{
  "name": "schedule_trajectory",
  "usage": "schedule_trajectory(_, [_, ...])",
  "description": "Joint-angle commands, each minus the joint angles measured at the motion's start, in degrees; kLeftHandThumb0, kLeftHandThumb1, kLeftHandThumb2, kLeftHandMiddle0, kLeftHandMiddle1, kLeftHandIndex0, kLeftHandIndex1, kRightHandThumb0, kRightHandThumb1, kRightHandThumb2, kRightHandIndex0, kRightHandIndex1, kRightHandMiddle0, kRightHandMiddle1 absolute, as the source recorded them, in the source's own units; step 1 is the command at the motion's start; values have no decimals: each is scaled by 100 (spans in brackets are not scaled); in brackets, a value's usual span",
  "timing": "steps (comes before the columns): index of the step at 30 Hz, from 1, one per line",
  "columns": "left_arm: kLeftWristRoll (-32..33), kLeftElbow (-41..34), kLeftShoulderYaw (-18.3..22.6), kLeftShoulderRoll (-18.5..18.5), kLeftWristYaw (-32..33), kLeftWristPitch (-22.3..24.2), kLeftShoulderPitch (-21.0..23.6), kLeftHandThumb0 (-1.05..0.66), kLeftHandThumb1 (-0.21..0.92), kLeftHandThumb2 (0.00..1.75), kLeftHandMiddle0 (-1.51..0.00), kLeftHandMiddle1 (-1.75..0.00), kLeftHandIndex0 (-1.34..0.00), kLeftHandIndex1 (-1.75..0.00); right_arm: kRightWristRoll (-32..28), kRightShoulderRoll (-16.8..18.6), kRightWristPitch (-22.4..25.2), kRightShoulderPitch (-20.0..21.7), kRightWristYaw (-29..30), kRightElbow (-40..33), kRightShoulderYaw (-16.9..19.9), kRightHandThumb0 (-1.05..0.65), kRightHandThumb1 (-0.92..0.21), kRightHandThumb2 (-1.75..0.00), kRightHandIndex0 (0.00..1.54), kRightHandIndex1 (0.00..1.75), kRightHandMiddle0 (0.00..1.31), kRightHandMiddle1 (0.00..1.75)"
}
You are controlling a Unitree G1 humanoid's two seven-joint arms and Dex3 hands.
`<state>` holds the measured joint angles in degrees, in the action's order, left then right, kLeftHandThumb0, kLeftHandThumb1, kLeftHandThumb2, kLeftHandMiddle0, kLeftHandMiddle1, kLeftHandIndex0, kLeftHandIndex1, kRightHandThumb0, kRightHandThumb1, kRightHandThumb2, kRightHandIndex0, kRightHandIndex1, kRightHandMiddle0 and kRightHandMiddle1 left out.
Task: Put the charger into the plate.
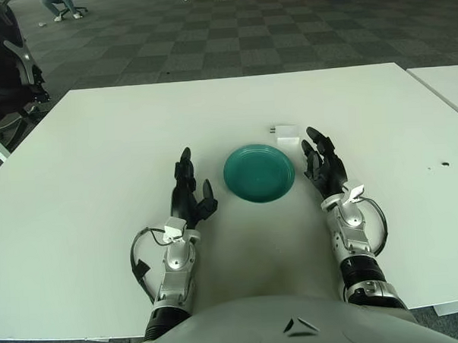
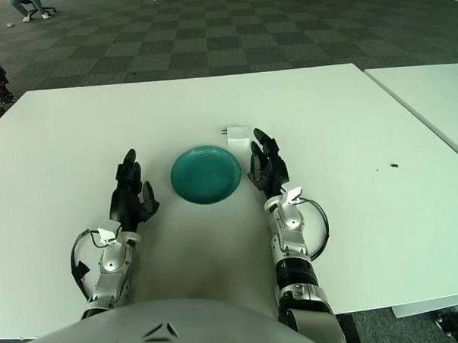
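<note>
A small white charger (image 1: 287, 133) lies on the white table (image 1: 99, 147), just beyond the far right edge of a round teal plate (image 1: 259, 172). The plate has nothing in it. My right hand (image 1: 325, 167) is to the right of the plate, fingers spread and pointing forward, its tips a little short of the charger and holding nothing. My left hand (image 1: 190, 194) shows left of the plate, fingers open and extended, holding nothing.
A second white table (image 1: 447, 82) stands to the right across a narrow gap. A small dark mark (image 1: 444, 163) shows on the tabletop at the right. An office chair (image 1: 8, 75) stands off the far left corner.
</note>
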<state>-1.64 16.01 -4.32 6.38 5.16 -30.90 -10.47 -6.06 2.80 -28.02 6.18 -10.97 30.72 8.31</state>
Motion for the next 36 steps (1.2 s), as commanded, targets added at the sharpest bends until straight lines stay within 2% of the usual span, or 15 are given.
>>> schedule_trajectory(1, [-132, 457, 0, 65, 93, 27, -112, -91, 92, 100, -12, -1, 0, -40, -30, 75, 94, -320, 105, 497, 4, -82, -92, -66, 9, 0, 0, 40])
schedule_trajectory(5, [-117, 529, -2, 69, 117, 17, -39, -90, 92, 100, -13, -1, 0, -40, 197, -211, 251, -63, 408, 509, 54, -84, -92, -68, 7, 0, 0, 35])
schedule_trajectory(9, [-114, 609, -4, 67, 151, -16, 18, -90, 92, 100, -13, -1, 0, -40, 362, -628, 99, 414, 649, 978, 164, -83, -92, -71, 6, 0, 0, 32])
schedule_trajectory(13, [-95, 743, -1, 71, 164, -66, 70, -90, 92, 100, -13, -1, 0, -40, 1134, -964, -314, 763, 1382, 1234, -64, -82, -92, -71, 6, 0, 0, 32])
schedule_trajectory(15, [-88, 798, 2, 74, 168, -71, 102, -90, 92, 100, -13, -1, 0, -40, 1400, -1090, -353, 896, 1659, 1242, -141, -83, -92, -69, 6, 0, 0, 32])
schedule_trajectory(17, [-65, 852, 9, 78, 158, -70, 135, -89, 92, 101, -13, -1, 0, -40, 1855, -1275, -72, 1115, 2072, 1003, -265, -85, -92, -66, 8, 1, 0, 32])
schedule_trajectory(21, [-41, 937, 26, 85, 153, -89, 212, -87, 92, 101, -14, -1, 0, -41, 2929, -1642, 227, 1565, 3089, 959, -634, -88, -92, -61, 10, 2, 0, 33])
schedule_trajectory(22, [-47, 934, 24, 87, 158, -89, 231, -86, 92, 101, -14, -1, 0, -42, 3198, -1730, 186, 1694, 3428, 1186, -775, -88, -92, -55, 11, 2, 0, 35])
schedule_trajectory(25, [-69, 930, 10, 91, 177, -113, 271, -85, 92, 101, -14, -1, 0, -44, 3777, -1929, 261, 2061, 4070, 1621, -1129, -87, -92, -54, 16, 3, 0, 38])
schedule_trajectory(29, [-98, 931, -17, 104, 203, -115, 299, -85, 92, 101, -14, -1, 0, -45, 4197, -2018, 653, 2716, 4367, 2182, -1546, -85, -92, -51, 22, 5, 0, 39])
schedule_trajectory(33, [-108, 906, -79, 140, 195, -54, 281, -85, 92, 100, -14, 0, 0, -45, 4753, -1897, 1520, 3730, 4264, 2822, -2177, -87, -92, -48, 25, 5, 0, 40])
schedule_trajectory(36, [-51, 958, -87, 174, 177, -34, 290, -84, 92, 98, -14, 0, 0, -46, 4941, -1917, 1621, 3987, 4287, 3138, -2484, -89, -92, -46, 25, 4, 0, 39])
